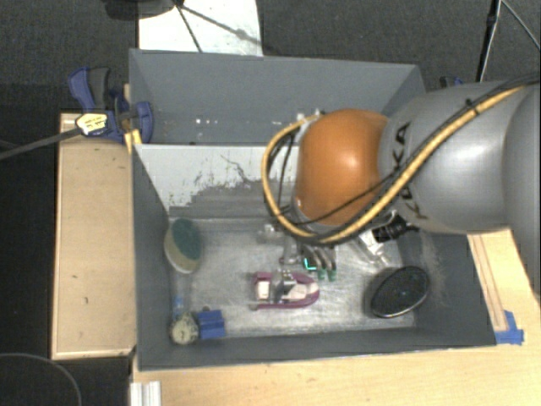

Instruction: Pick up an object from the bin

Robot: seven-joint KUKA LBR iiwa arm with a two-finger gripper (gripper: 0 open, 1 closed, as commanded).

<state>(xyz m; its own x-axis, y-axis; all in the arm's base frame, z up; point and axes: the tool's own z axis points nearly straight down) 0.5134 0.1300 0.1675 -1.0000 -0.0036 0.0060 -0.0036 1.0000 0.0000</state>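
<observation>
Currently the gripper [302,271] is hanging low over the middle of the bin [254,112], coming down from under the orange wrist cover [338,172]. It is hovering just beyond the far edge of a maroon curved piece [285,294] carrying a small white block, which is lying flat on the floor near the front wall. Whether the gripper is touching it, or is released or clenched, I cannot tell, because the wrist is hiding the tips. That piece is lying alone, well apart from the others, which is probably making it the easiest pick. A green oval sponge [183,244] is leaning at the left wall, a black round disc [397,292] is resting at the near right, and a blue block [210,323] is sitting in the near left corner.
</observation>
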